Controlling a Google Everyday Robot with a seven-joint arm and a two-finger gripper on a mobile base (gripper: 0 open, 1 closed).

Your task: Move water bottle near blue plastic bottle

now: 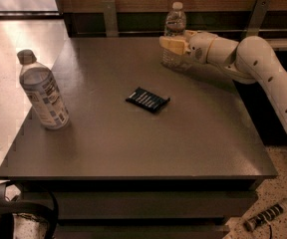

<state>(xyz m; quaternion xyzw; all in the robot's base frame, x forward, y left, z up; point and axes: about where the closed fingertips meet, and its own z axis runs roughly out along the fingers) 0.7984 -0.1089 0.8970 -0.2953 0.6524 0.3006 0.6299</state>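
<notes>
Dark grey table (133,153), water bottle (175,20) upright near its far edge, gripper (171,45) at the middle of this bottle, white arm (263,68) reaching in from the right, blue plastic bottle (43,94) upright near the left edge, well apart, small dark packet (147,99) lying flat between them

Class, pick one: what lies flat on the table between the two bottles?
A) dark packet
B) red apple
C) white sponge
A: the dark packet lies mid-table, between the blue plastic bottle at left and the water bottle at the far edge, where the pincer is.
</notes>
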